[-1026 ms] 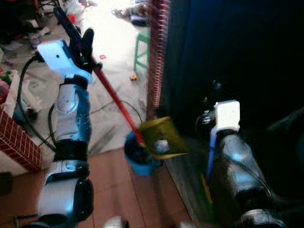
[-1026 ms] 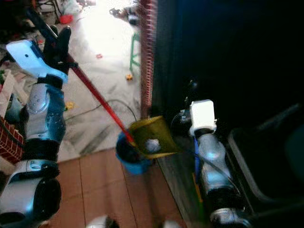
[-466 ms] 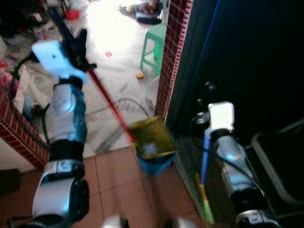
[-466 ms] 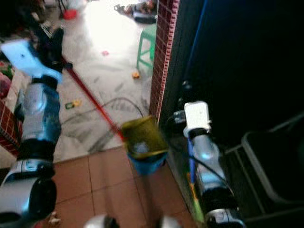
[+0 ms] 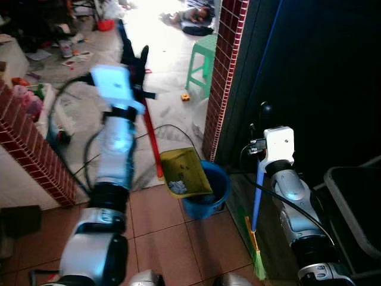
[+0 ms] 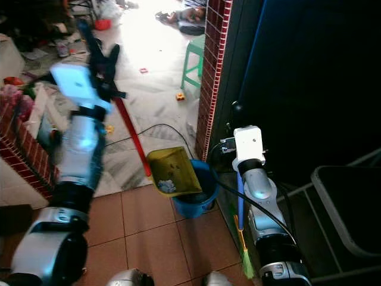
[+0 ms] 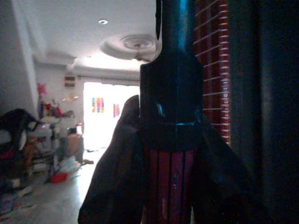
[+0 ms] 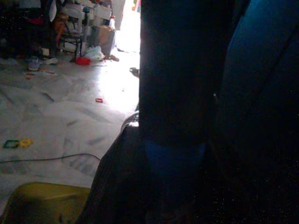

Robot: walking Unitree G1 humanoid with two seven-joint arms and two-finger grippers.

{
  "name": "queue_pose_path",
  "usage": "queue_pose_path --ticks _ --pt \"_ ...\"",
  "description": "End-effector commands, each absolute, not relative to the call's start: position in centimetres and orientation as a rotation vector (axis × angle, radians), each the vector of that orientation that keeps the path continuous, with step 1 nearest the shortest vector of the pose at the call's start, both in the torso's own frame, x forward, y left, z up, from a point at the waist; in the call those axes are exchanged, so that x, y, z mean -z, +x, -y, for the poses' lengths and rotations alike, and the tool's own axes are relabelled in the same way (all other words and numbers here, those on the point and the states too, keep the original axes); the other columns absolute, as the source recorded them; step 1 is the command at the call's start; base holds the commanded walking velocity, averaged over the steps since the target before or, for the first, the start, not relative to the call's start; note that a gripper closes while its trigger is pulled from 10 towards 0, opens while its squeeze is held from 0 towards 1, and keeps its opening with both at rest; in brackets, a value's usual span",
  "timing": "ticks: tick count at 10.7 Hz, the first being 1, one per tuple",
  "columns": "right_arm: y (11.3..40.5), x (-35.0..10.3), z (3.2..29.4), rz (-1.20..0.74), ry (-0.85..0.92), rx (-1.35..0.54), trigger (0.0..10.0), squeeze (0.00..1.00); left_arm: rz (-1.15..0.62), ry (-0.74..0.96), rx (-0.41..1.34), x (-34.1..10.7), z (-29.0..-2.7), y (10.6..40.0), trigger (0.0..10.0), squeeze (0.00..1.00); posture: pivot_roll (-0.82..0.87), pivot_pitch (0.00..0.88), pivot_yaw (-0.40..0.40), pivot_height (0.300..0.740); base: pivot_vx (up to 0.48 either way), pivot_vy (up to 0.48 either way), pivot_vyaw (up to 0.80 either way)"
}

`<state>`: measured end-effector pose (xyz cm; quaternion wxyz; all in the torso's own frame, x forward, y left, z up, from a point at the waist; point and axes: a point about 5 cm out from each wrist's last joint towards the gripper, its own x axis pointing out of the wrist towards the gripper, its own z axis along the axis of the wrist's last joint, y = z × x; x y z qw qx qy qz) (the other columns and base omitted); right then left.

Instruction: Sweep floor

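Dustpan [image 5: 181, 171] now tipped over blue bucket [image 5: 208, 196], left fingers [image 5: 134, 56] clamped on its red handle [image 5: 152, 143], right fingers apparently gripping broom [image 5: 256, 196], brick pillar [image 5: 223, 77] alongside

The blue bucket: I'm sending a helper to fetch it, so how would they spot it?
Find the red brick pillar by the dark doorway. At its foot, on the terracotta tiles, stands the blue bucket, round and open-topped. A yellow dustpan with pale debris rests tilted over its rim, and it is the only blue container there.
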<state>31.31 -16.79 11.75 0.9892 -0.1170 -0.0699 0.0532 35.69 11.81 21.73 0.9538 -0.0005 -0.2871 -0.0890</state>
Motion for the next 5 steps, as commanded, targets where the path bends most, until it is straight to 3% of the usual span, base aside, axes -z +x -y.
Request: queue_pose_path --ticks 1,3,4,5 --pt "31.5 -13.0 16.9 0.193 -0.244 -0.099 10.0 0.0 0.649 0.035 0.241 -22.8 -10.0 35.5 10.0 0.0 -0.09 0.0 0.008 0.74 0.0 0.0 0.0" --pt "31.5 -13.0 16.9 0.193 -0.245 -0.096 10.0 0.0 0.683 0.086 0.387 -23.1 -6.7 35.0 10.0 0.0 -0.09 0.0 0.009 0.74 0.0 0.0 0.0" --pt "31.5 -13.0 16.8 0.195 -0.244 -0.096 10.0 0.0 0.708 0.161 0.583 -23.0 -3.5 34.0 10.0 0.0 -0.09 0.0 0.011 0.74 0.0 0.0 0.0" --pt "31.5 -13.0 16.8 0.195 -0.244 -0.096 10.0 0.0 0.701 0.207 0.7 -22.7 -2.0 33.4 10.0 0.0 -0.09 0.0 0.014 0.74 0.0 0.0 0.0"
